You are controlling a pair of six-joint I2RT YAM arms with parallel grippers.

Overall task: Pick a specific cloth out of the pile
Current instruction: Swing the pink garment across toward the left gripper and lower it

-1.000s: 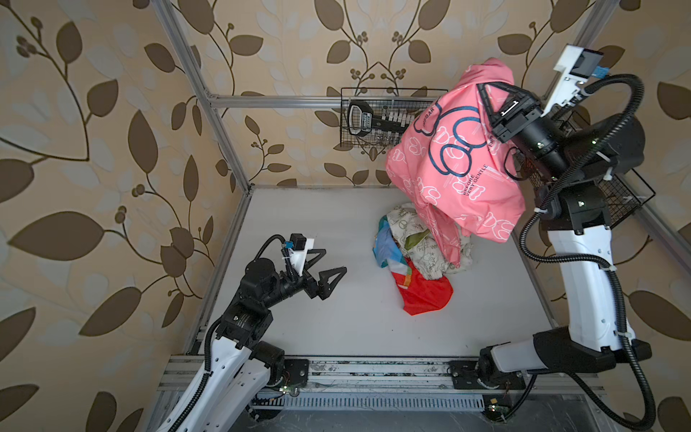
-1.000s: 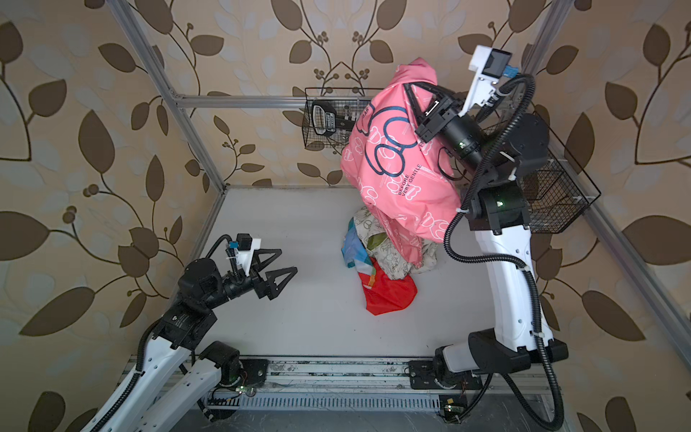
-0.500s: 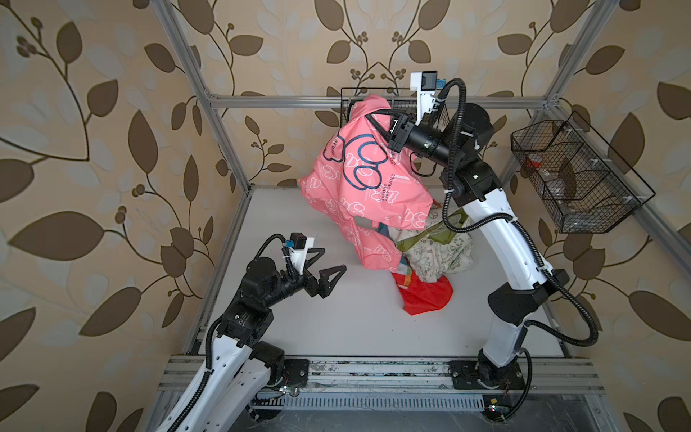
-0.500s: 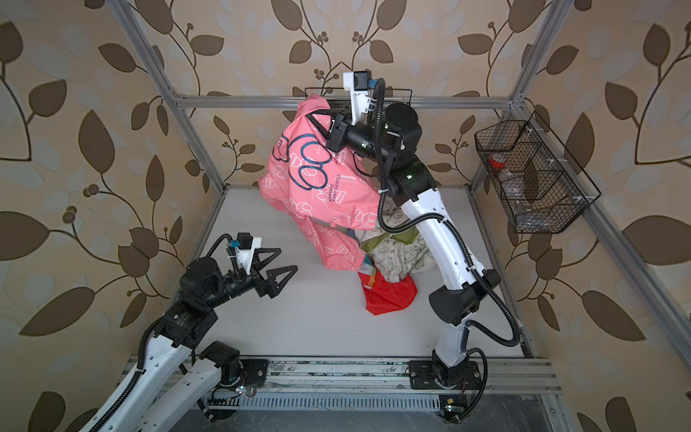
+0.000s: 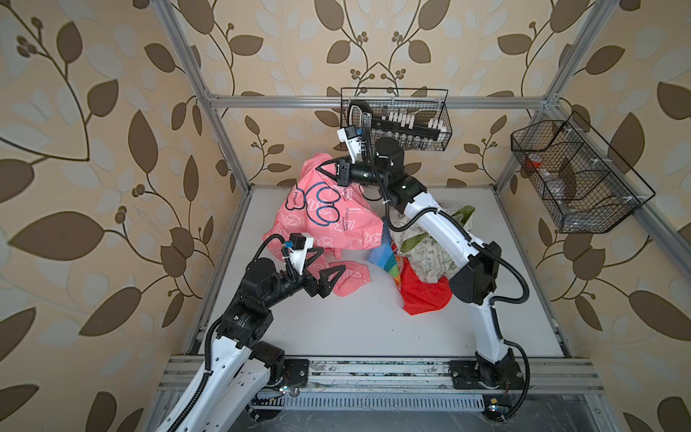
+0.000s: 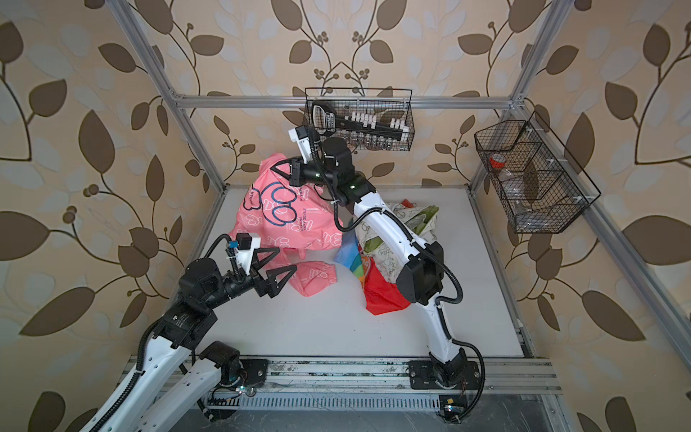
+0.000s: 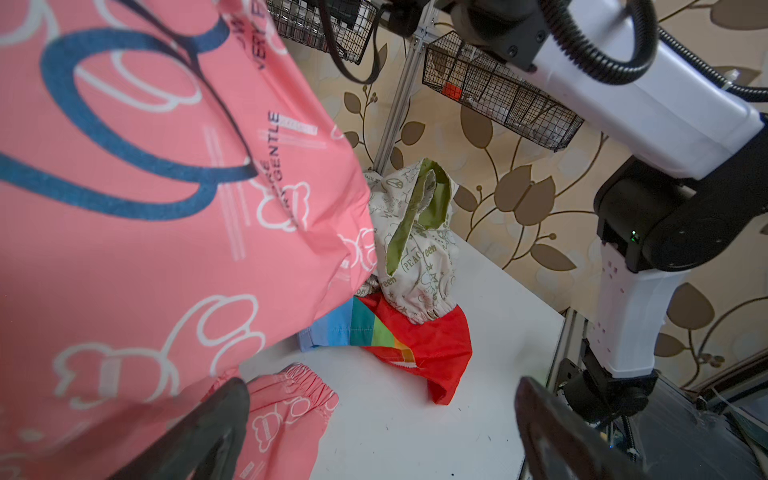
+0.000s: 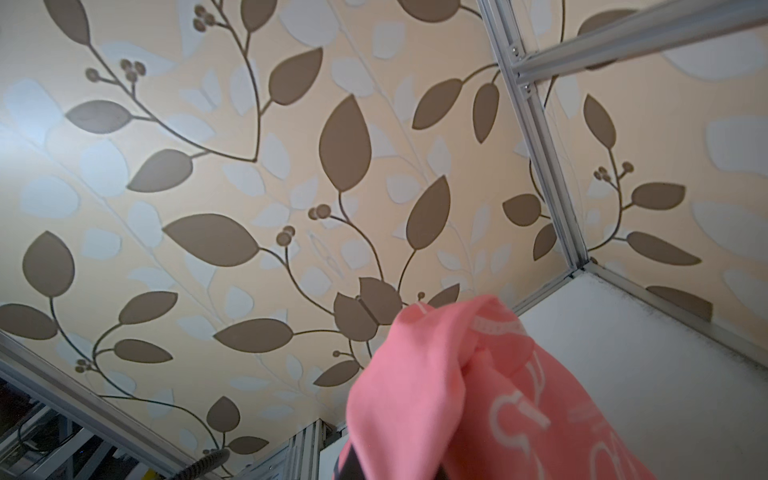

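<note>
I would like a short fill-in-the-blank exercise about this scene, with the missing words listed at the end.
1. The right gripper is shut on the ______ cloth printed with bear outlines.
2. The left gripper has its jaws ______ and holds nothing.
3. In the pile, the plain cloth lying nearest the front rail is ______ in colour.
4. The two wire baskets hang on the ______, not on the table.

Missing words: pink; open; red; frame

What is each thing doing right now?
pink bear cloth: hanging from the right gripper, sleeve on the table
right gripper: shut on the cloth
left gripper: open, holding nothing
pile: heaped on the table
</note>
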